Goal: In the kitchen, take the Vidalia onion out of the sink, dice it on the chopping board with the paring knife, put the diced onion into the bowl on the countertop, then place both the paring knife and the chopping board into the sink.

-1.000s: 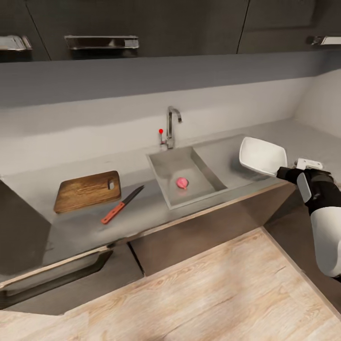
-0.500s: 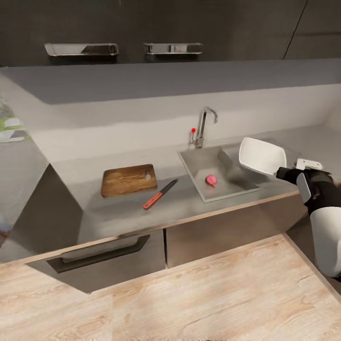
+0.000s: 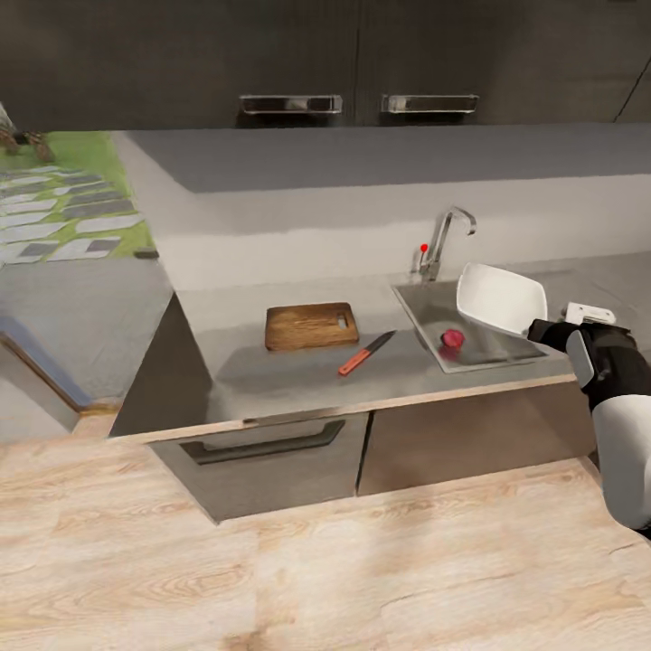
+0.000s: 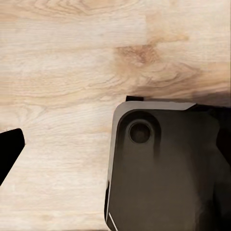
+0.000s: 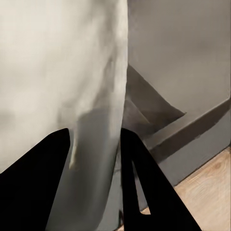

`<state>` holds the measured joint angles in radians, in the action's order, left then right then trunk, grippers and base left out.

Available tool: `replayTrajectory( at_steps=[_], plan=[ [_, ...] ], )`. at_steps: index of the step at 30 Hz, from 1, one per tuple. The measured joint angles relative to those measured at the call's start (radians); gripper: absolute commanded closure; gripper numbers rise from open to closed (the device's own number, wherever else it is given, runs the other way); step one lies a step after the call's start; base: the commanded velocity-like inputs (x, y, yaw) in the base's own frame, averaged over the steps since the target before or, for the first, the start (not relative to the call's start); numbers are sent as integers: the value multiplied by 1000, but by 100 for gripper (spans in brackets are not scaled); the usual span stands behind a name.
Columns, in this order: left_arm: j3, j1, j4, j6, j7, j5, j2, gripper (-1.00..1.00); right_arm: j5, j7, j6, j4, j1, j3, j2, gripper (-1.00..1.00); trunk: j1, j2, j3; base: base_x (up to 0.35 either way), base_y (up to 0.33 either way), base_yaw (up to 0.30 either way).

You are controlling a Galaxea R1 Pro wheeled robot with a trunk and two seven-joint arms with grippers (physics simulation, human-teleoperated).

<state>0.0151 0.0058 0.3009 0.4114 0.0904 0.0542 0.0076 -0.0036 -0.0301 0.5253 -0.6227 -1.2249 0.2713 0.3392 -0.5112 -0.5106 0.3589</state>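
In the head view, the white bowl (image 3: pixel 500 297) is held tilted in the air, in front of the right part of the sink (image 3: pixel 425 312). My right gripper (image 3: pixel 541 329) is shut on its rim. In the right wrist view, the black fingers (image 5: pixel 137 183) clamp the bowl's wall (image 5: pixel 57 72) from both sides. The pink Vidalia onion (image 3: pixel 451 339) lies in the basin. The brown chopping board (image 3: pixel 310 325) lies flat on the grey countertop (image 3: pixel 271 375), left of the sink. The red-handled paring knife (image 3: pixel 366 353) lies between board and sink. One dark fingertip (image 4: pixel 7 154) of the left gripper shows over the floor.
A chrome tap (image 3: pixel 443 237) with a red knob stands behind the sink. Dark wall cabinets (image 3: pixel 362 54) hang above, and a drawer front (image 3: pixel 262 448) sits under the counter. Wooden floor (image 3: pixel 316 579) spreads in front. The counter ends at the left, beyond it a green patterned area (image 3: pixel 63 199).
The whole head view has swung, so the counter, board, knife and sink slid rightward in the picture. The bowl stays gripped at the same spot in the view.
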Motion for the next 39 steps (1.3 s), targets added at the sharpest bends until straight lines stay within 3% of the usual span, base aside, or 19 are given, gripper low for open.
replayTrajectory(
  at_steps=[39],
  plan=[
    [0, 0, 0, 0, 0, 0, 0, -100, 0, 0, 0, 0, 0, 0, 0, 100, 0, 0, -48, -29, 295, 213]
  ],
)
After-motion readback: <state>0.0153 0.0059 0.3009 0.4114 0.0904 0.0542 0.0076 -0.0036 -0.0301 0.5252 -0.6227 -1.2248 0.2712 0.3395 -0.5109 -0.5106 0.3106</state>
